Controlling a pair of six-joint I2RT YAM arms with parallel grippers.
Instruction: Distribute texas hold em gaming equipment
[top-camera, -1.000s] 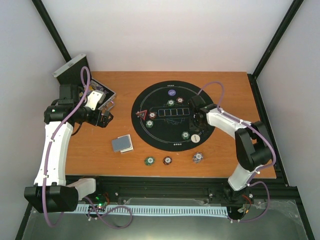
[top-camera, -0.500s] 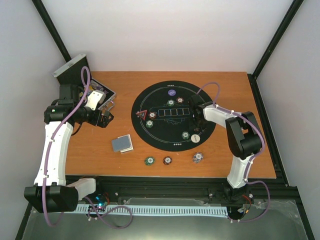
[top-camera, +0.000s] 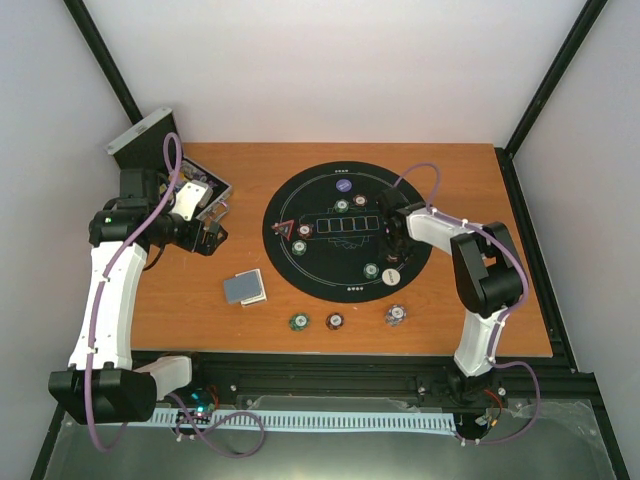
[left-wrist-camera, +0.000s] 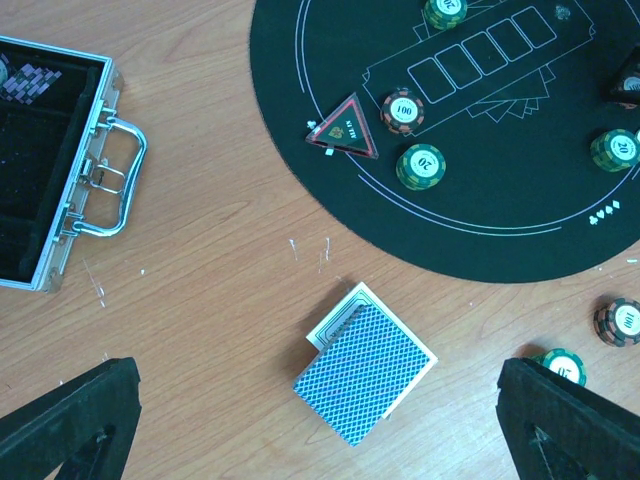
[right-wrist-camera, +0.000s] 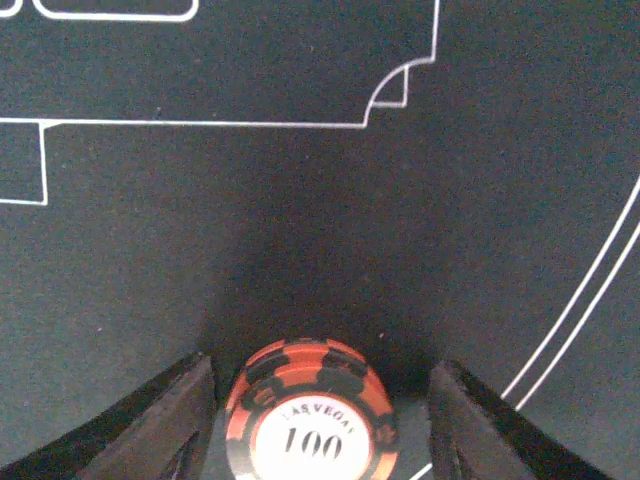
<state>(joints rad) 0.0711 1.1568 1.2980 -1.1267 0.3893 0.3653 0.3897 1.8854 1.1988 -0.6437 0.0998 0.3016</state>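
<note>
The brown-red 100 chip (right-wrist-camera: 312, 425) lies on the right part of the black mat (right-wrist-camera: 300, 200), near its edge lines. We see slim gaps between it and the spread fingers (right-wrist-camera: 170, 420) of our right gripper (right-wrist-camera: 322, 372). Our left gripper (top-camera: 210, 238) hangs wide over the table (left-wrist-camera: 220, 250) beside the silver case (left-wrist-camera: 85, 150).

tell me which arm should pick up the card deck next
Left, probably. The card deck lies off the mat on the left side, directly in the wrist view of the open left gripper. The right gripper is over the mat, straddling a red 100 chip.
</note>
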